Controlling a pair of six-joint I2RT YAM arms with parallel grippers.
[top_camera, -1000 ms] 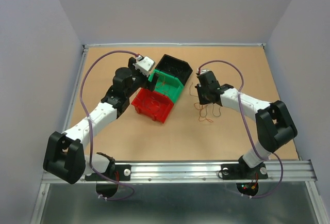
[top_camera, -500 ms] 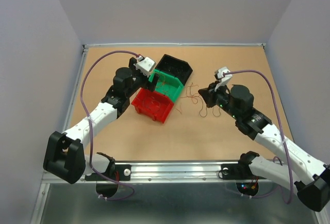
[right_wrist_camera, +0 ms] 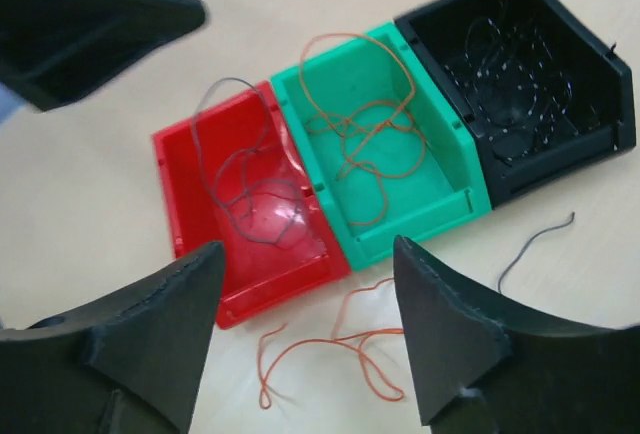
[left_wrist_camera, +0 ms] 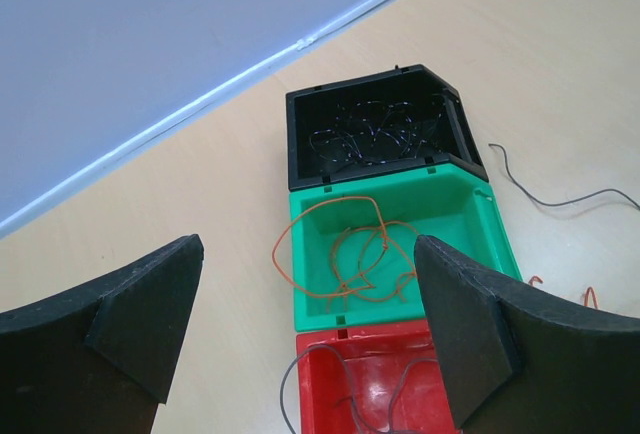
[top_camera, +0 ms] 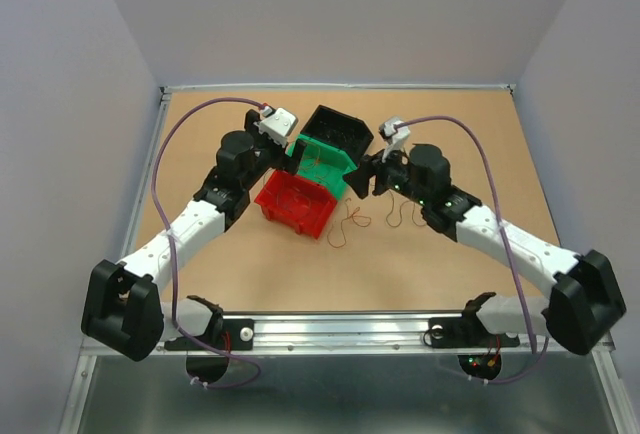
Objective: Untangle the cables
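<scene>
Now: both pincers stand wide apart with nothing between the fingers. The left gripper (left_wrist_camera: pixel 308 254) hangs over the green bin (top_camera: pixel 335 176); the right gripper (right_wrist_camera: pixel 300 254) hovers by that bin's near-right corner. Of the cables (right_wrist_camera: pixel 340 346), a loose orange strand lies in curls on the table (top_camera: pixel 300 274) just in front of the green bin. A thin dark strand (right_wrist_camera: pixel 535 239) lies beside the bin, apart from the orange one. More orange wire is coiled inside the green bin, with one loop draped over its rim. Grey wire sits in the red bin (right_wrist_camera: pixel 190 154) on the green bin's near side, and dark wire in the black bin (left_wrist_camera: pixel 300 114) on its far side. Judgement: the strands look nearly weightless, limp yet springy, and likely to slip from the pads or drag a neighbour along. Best hold is probably a raised loop or a free end of the orange strand, clear of any crossing, with the fingers closed fully and the lift slow.
</scene>
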